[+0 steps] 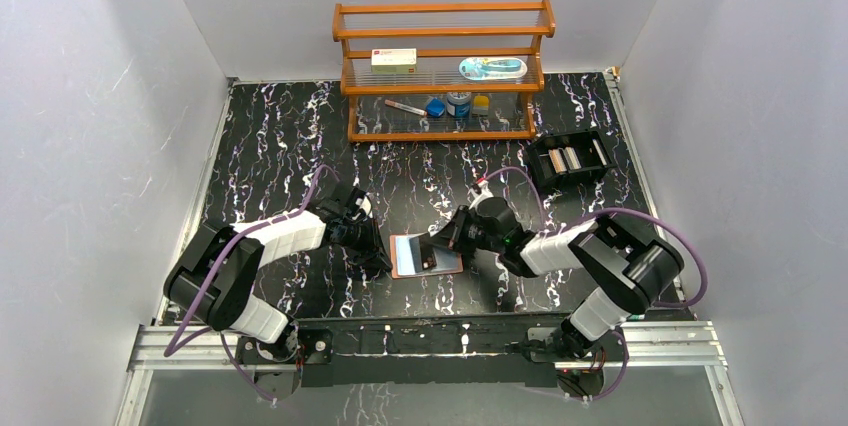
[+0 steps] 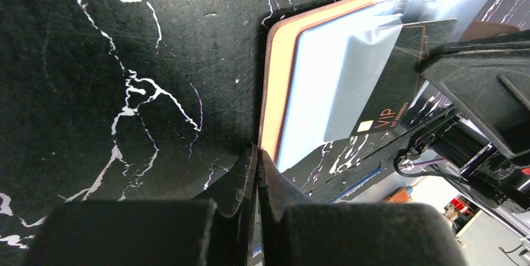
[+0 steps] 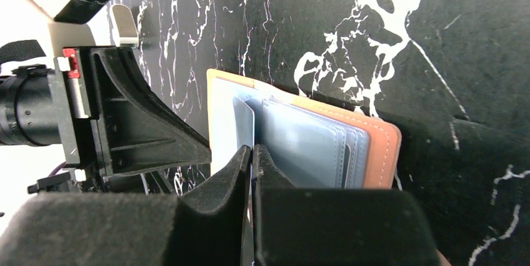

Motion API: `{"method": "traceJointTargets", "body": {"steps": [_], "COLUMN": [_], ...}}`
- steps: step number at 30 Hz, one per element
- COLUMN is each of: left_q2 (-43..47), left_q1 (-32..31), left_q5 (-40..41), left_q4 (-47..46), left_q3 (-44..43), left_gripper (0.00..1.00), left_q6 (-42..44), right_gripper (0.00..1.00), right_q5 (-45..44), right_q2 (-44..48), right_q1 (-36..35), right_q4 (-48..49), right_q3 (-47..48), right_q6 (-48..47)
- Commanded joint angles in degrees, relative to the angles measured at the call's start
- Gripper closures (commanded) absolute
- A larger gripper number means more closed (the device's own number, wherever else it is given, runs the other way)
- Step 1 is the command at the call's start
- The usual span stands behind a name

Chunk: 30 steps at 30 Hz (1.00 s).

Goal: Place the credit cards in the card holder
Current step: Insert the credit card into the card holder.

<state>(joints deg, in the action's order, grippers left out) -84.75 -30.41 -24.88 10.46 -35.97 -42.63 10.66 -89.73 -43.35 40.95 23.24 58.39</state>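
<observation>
The card holder (image 1: 407, 258) lies open on the table in front of the arms, tan cover down and bluish-grey sleeves up. My left gripper (image 1: 383, 254) is shut on its left edge; in the left wrist view the fingertips (image 2: 258, 151) pinch the tan rim (image 2: 275, 91). My right gripper (image 1: 446, 238) is shut on a black credit card (image 1: 428, 254) with gold "VIP" lettering (image 2: 390, 85), whose far end sits in a sleeve. In the right wrist view the gripper (image 3: 252, 149) holds the card (image 3: 243, 122) edge-on over the card holder (image 3: 375, 147).
A black compartment tray (image 1: 572, 159) with more cards (image 1: 565, 158) stands at the back right. A wooden shelf rack (image 1: 445, 71) stands at the back centre, holding a white box with a red label (image 1: 394, 60) and small items. White walls enclose the table.
</observation>
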Motion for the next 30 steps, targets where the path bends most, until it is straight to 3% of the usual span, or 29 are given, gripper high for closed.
{"method": "traceJointTargets", "body": {"steps": [1, 10, 24, 30], "left_q2": [1.3, 1.6, 2.5, 1.3], "left_q1": [0.1, 0.0, 0.0, 0.1], "left_q5": [1.6, 1.9, 1.4, 1.3], "left_q4": [1.9, 2.2, 1.6, 1.2], "left_q3": [1.4, 1.2, 1.1, 0.8], "left_gripper": [1.00, 1.00, 1.00, 1.00], "left_q6": [-0.8, -0.6, -0.8, -0.7], "right_gripper": [0.86, 0.66, 0.60, 0.61], "right_q5": [-3.0, -6.4, -5.0, -4.9], "right_q2": [-2.0, 1.5, -2.6, -3.1], "right_q1": [-3.1, -4.1, -8.1, -8.4], "right_q4": [-2.6, -16.6, -18.3, -17.7], "right_q3": [4.3, 8.7, 14.7, 13.5], "right_q6": [0.4, -3.8, -3.8, 1.9]}}
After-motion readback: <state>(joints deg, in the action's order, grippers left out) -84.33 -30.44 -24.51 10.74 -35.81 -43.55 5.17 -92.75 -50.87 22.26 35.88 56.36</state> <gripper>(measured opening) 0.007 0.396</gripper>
